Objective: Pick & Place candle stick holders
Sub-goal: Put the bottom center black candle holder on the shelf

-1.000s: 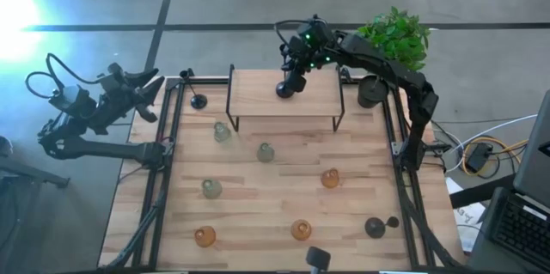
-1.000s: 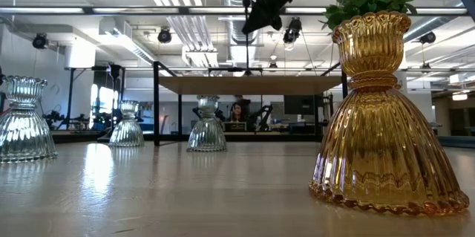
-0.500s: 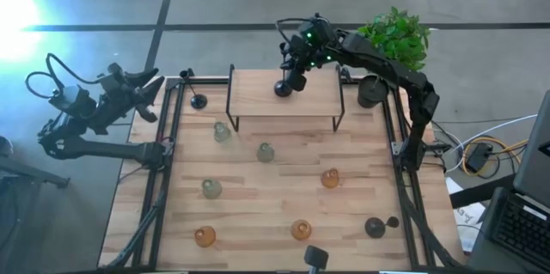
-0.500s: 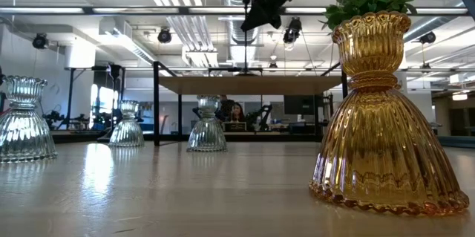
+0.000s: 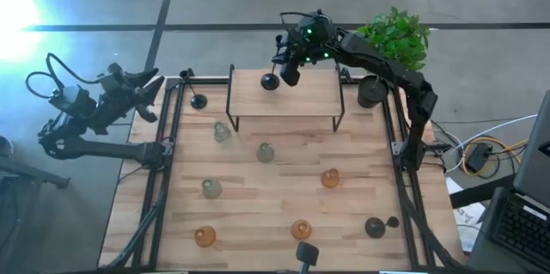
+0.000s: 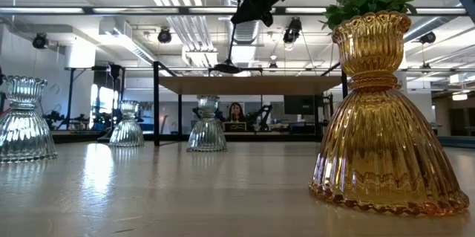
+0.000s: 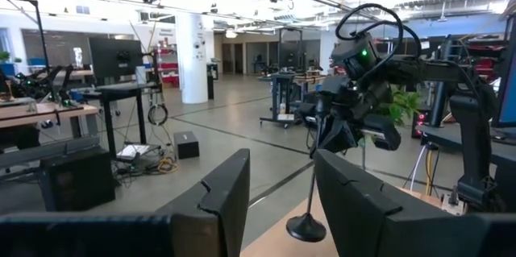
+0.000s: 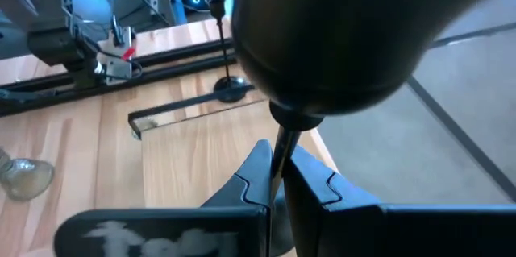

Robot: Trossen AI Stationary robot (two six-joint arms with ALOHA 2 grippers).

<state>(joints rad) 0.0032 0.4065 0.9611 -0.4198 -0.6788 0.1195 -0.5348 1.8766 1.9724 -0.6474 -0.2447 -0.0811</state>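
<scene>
- While clamped narrowly on the thin stem of a black candlestick (image 5: 270, 82), the right gripper (image 5: 288, 70) hangs above the small raised shelf (image 5: 284, 95) at the far edge of the bench (image 5: 284, 197); the right wrist view shows the stem pinched between the two fingers (image 8: 260, 178), the cup end filling the foreground.
- Compared with a second ago, the held candlestick has shifted from the shelf's middle toward its far left part, and in the low view its base (image 6: 225, 67) now shows just above the shelf top.
- A second black candlestick (image 5: 198, 100) stands near the bench's far left corner; a third (image 5: 376, 227) stands near the near right corner. Neither has moved.
- Three pale green glass holders (image 5: 222, 131) (image 5: 265, 151) (image 5: 211, 188) and three amber ones (image 5: 330, 178) (image 5: 301, 228) (image 5: 204, 237) stand spread over the bench's middle and near half, unchanged.
- The left gripper (image 5: 146, 85) waits beyond the bench's far left corner, fingers (image 7: 222, 201) parted and empty, as before.
- A potted plant (image 5: 394, 38) sits just off the far right corner.
</scene>
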